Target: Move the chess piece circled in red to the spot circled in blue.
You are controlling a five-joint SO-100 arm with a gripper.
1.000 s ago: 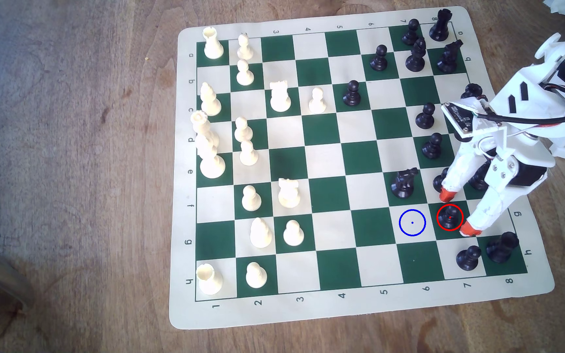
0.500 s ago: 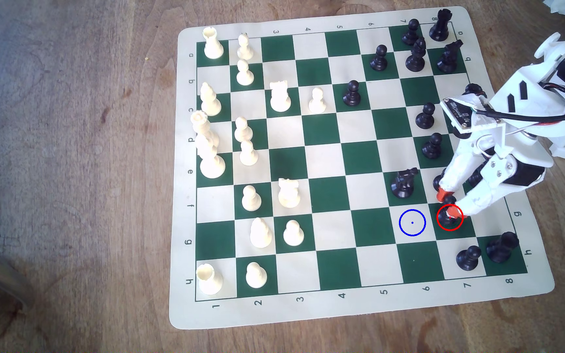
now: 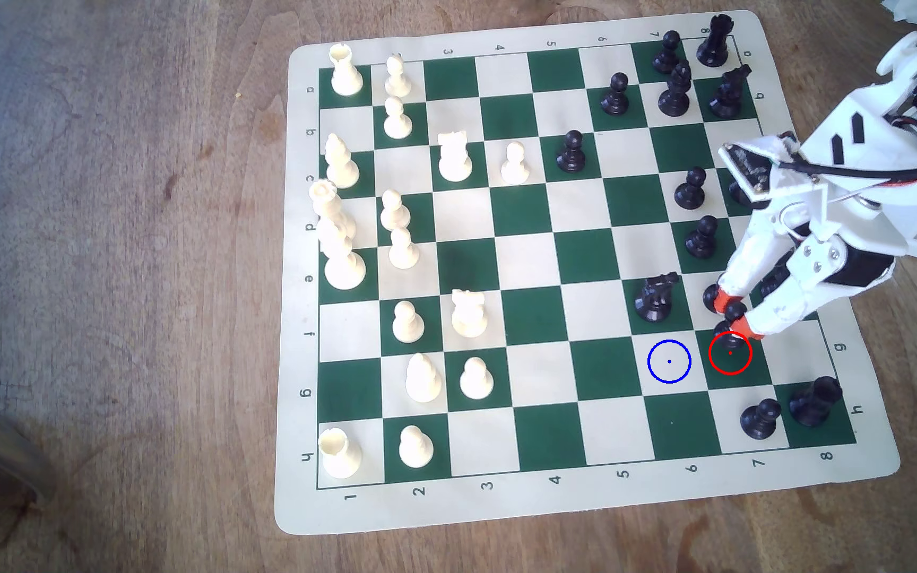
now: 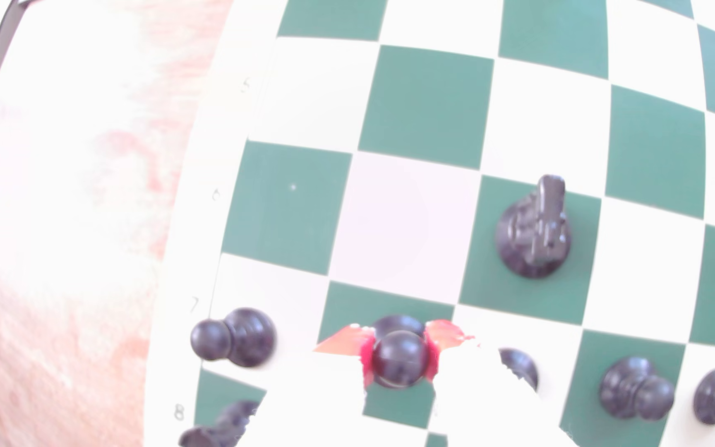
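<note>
The chess piece, a small black pawn [image 3: 732,337], is pinched between the orange fingertips of my gripper [image 3: 736,315], which is shut on its ball head. It hangs tilted at the upper edge of the red ring [image 3: 730,353] on the dark green square. In the wrist view the pawn's round head [image 4: 399,361] sits tight between the red pads [image 4: 444,335] of the gripper [image 4: 398,344]. The spot [image 3: 669,361], a cream square with a blue ring and centre dot, lies bare one square toward the exterior view's left of the red ring.
A black knight [image 3: 655,300] stands just above the spot. Another black pawn [image 3: 711,297] is close behind the upper fingertip. A black pawn [image 3: 759,419] and a taller black piece [image 3: 814,402] stand at the board's lower right corner. White pieces fill the board's left.
The fingers went from open around the pawn to shut on its head. The gripper and pawn have since shifted slightly upward in the exterior view, off the ring's centre.
</note>
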